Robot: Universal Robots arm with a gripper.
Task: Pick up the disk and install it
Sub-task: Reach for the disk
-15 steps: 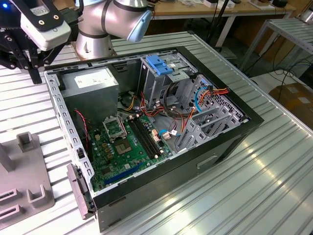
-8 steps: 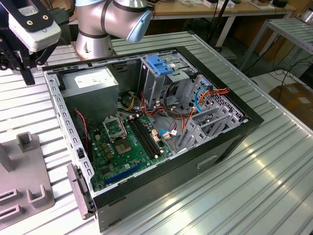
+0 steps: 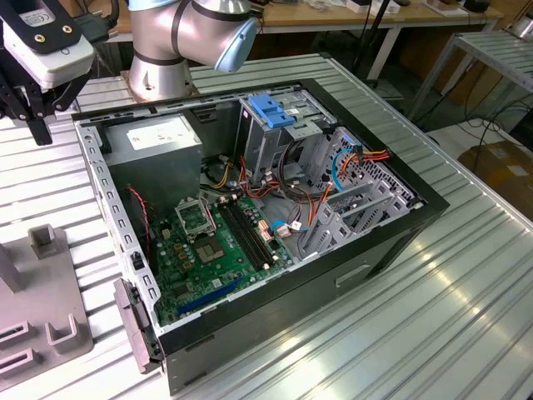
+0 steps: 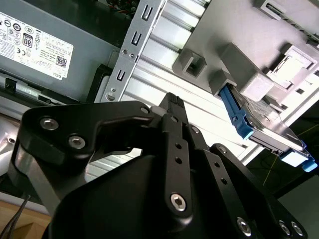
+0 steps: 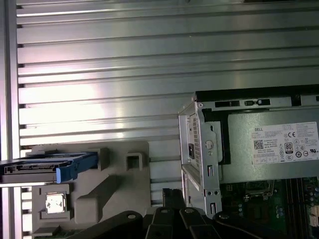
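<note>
The hand (image 5: 172,196) is pinched closed w/ nothing in it, & the disk (image 5: 35,168) stands on edge in the grey holder (image 5: 124,184) to one side, PC box (image 5: 199,149) on the other.

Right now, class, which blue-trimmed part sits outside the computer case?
The disk with blue rails, resting on the grey holder beside the case; the blue-handled drive cage sits inside the case.

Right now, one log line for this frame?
disk: in grey holder, not gripped | gripper: over table between holder and computer case | jaws: shut, holding nothing | install: not done
</note>
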